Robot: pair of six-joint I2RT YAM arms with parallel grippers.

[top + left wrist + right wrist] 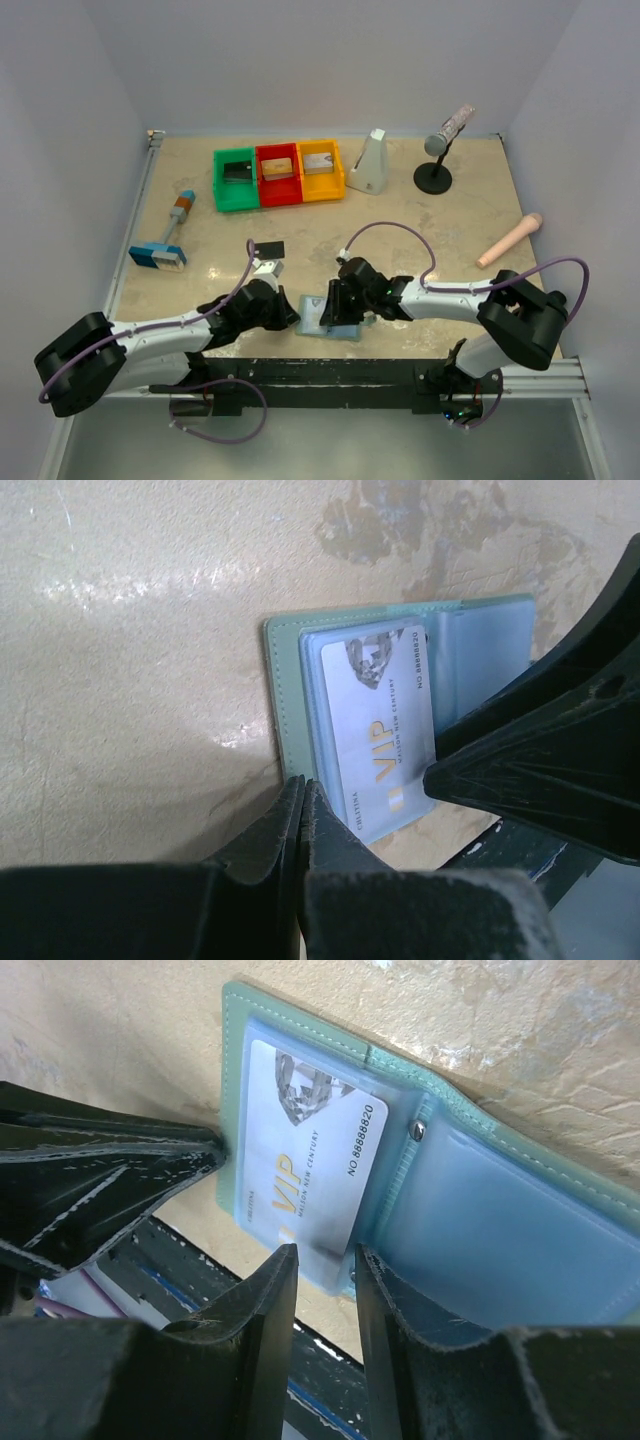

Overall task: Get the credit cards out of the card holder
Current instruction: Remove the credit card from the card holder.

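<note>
Flat pale-blue card holder (500, 1220) lies open, silver rectangular VIP card (310, 1150) pocketed. Left hand (303, 785) closed; right hand (325, 1255) narrowly parted

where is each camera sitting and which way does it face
Top external: above and behind the bases, facing down on the table; both arms show, meeting at the open card holder.
Left wrist: on the left arm, facing along the shut left gripper at the silver card; the right gripper juts in at right.
Right wrist: on the right arm, facing past the open right gripper at the same card; left gripper at left.
Shared: both wrist views show the silver card in its pocket.
</note>
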